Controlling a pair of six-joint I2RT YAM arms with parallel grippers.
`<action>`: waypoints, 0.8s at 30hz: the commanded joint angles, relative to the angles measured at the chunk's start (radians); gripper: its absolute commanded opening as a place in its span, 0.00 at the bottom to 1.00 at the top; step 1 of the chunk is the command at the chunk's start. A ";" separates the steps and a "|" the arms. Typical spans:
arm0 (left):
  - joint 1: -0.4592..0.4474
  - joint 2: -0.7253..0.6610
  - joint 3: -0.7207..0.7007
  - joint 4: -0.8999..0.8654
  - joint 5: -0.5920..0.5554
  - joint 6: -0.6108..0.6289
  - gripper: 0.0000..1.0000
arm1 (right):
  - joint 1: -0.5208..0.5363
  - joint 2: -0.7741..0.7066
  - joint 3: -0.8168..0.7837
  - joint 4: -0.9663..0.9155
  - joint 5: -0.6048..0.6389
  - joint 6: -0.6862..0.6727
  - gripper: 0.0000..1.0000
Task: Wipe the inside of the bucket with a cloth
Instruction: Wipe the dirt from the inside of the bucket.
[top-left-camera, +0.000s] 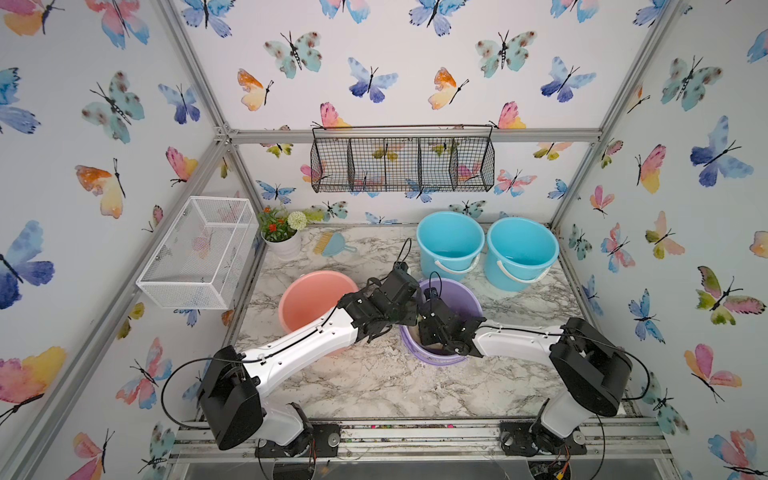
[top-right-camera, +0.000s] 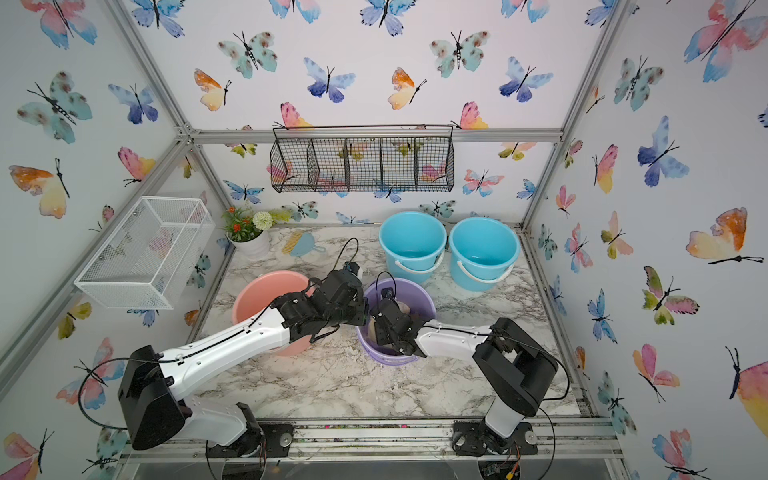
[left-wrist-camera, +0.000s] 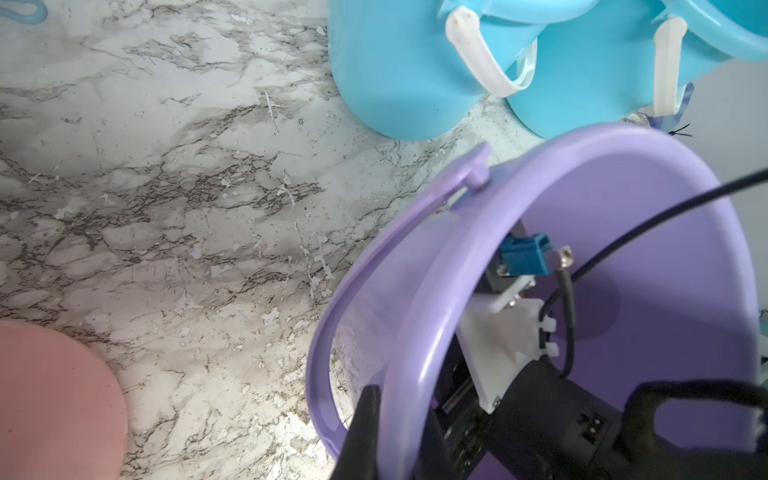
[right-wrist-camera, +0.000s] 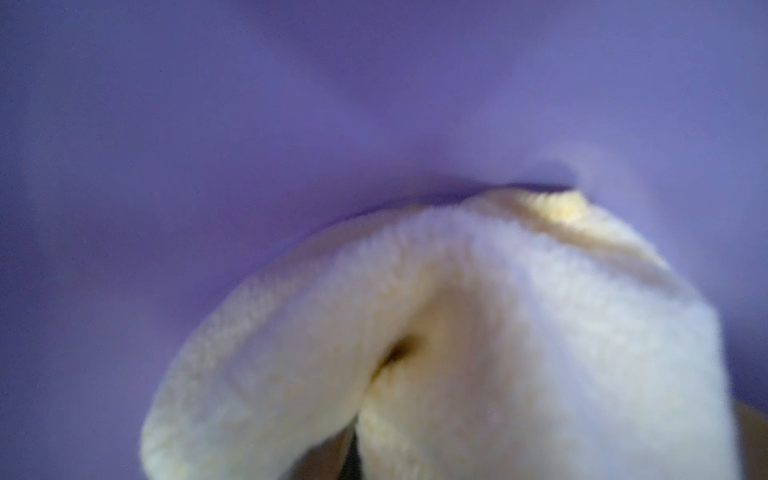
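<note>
Pale yellow cloth (right-wrist-camera: 478, 332) bunches out of the right gripper (top-right-camera: 380, 322), jaws pinched together on it, deep inside the purple bucket (top-left-camera: 461, 289), the folded nose of the fabric pressed against the lilac wall. On the bucket's rim the left gripper (left-wrist-camera: 397, 440) is clamped, one finger outside and one inside, bracing it on the marble tabletop (top-left-camera: 374, 382) beside a pink bucket (top-left-camera: 307, 291), with two blue buckets (top-left-camera: 449, 241) behind. Wiping well here likely calls for firm, even pressure in slow sweeps around wall and floor, a steady rim grip, and the wrist cable (left-wrist-camera: 648, 224) clear of the edge.
</note>
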 joint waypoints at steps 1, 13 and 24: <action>-0.026 -0.030 -0.003 -0.026 0.113 -0.007 0.00 | -0.006 0.001 0.056 -0.049 0.254 -0.056 0.02; -0.026 -0.031 -0.003 -0.052 0.081 0.005 0.00 | -0.006 0.011 0.143 -0.491 0.336 -0.078 0.02; -0.025 -0.006 0.000 -0.065 0.040 0.025 0.00 | -0.006 0.095 0.285 -0.895 -0.098 -0.168 0.02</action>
